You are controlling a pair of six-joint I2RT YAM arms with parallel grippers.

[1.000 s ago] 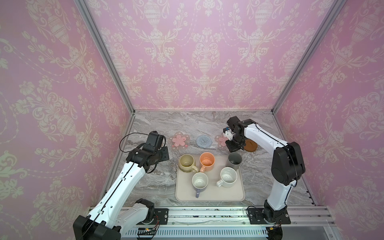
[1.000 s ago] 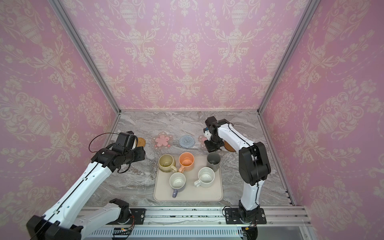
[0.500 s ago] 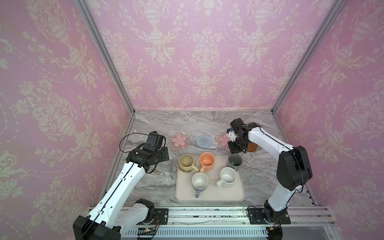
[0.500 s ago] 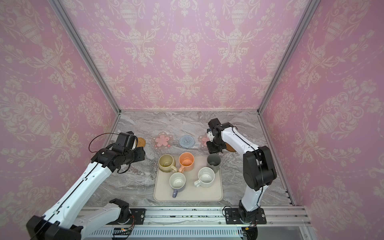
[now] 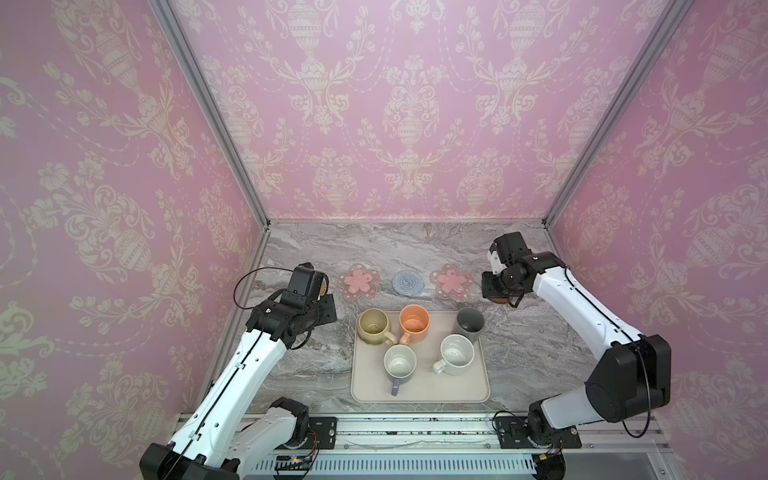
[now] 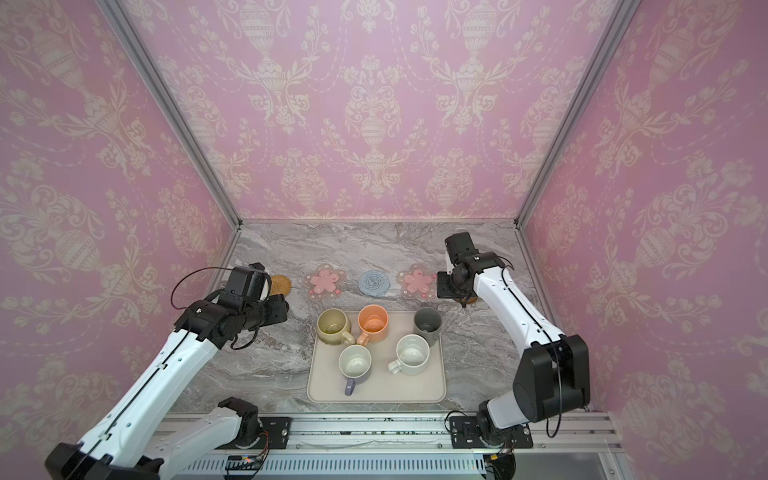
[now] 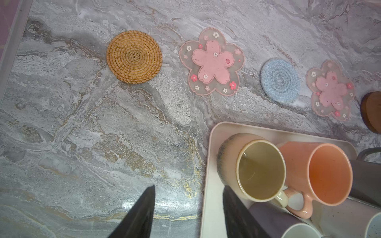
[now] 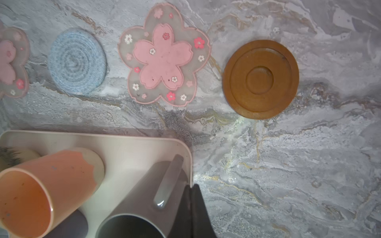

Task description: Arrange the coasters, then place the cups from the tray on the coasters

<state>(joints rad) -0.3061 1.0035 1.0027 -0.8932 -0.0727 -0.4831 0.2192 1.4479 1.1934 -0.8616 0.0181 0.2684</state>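
Behind the cream tray (image 5: pixel 419 395), five coasters (image 5: pixel 406 281) lie in a bare row, ending rightward at the wooden disc coaster (image 8: pixel 260 79). Pressed together and empty, the right gripper (image 8: pixel 191 186) hangs near that end; the dark grey mug (image 8: pixel 136 197) stands in the tray corner closest to it, handle turned its way, so this arm looks nearer. Spread and empty, the left gripper (image 7: pixel 188 186) hovers beside the beige-yellow mug (image 7: pixel 259 171).

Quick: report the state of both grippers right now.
Left gripper: open, holding nothing.
Right gripper: shut, holding nothing.
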